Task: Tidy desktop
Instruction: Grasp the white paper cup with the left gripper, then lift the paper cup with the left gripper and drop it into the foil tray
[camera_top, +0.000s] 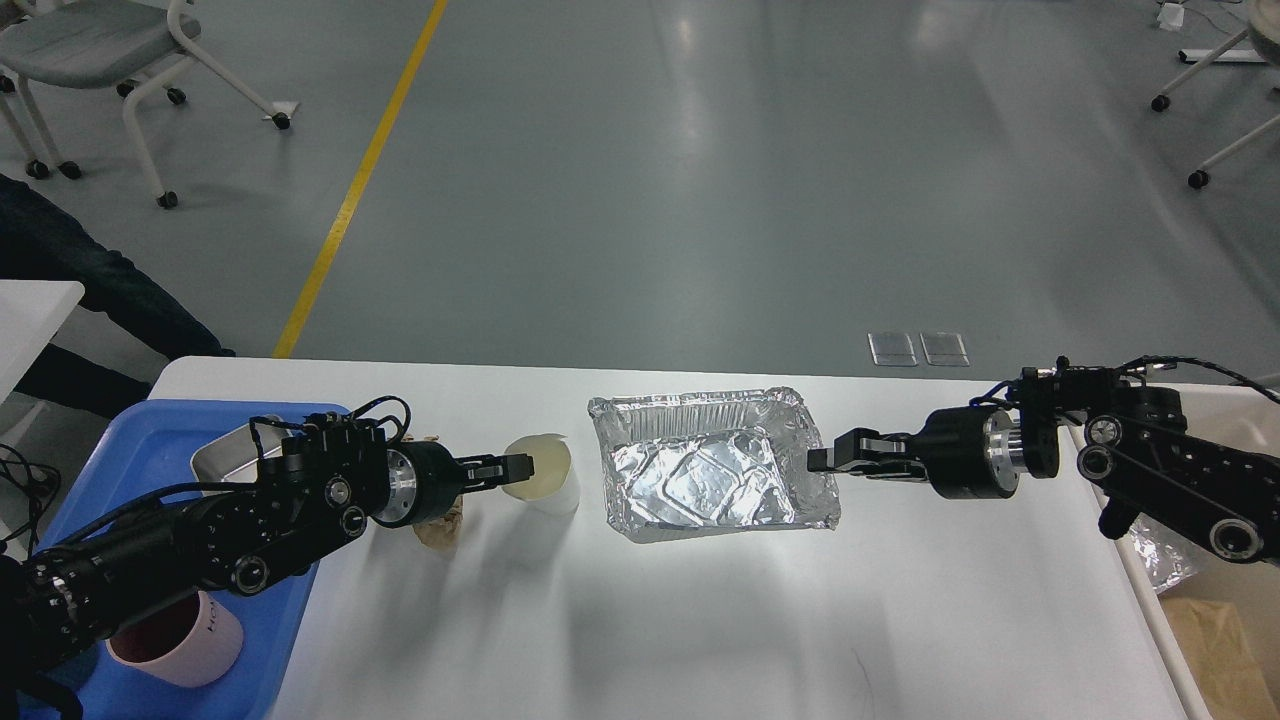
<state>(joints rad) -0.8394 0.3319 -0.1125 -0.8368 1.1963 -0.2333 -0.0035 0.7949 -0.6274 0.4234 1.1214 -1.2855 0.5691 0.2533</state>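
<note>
The white desktop (700, 620) holds a white paper cup (548, 482) and a crumpled brown paper (440, 532) that is mostly hidden behind my left arm. My left gripper (515, 467) is at the cup's left rim and looks pinched on it; the cup leans. My right gripper (822, 460) is shut on a crumpled foil tray's right rim and holds it up over the desktop.
A blue plastic tray (140, 440) lies at the left edge with a metal box (215, 462) and a pink mug (175, 640) on it. A beige bin (1215, 640) with foil and paper stands at the right edge. Chairs stand on the floor beyond.
</note>
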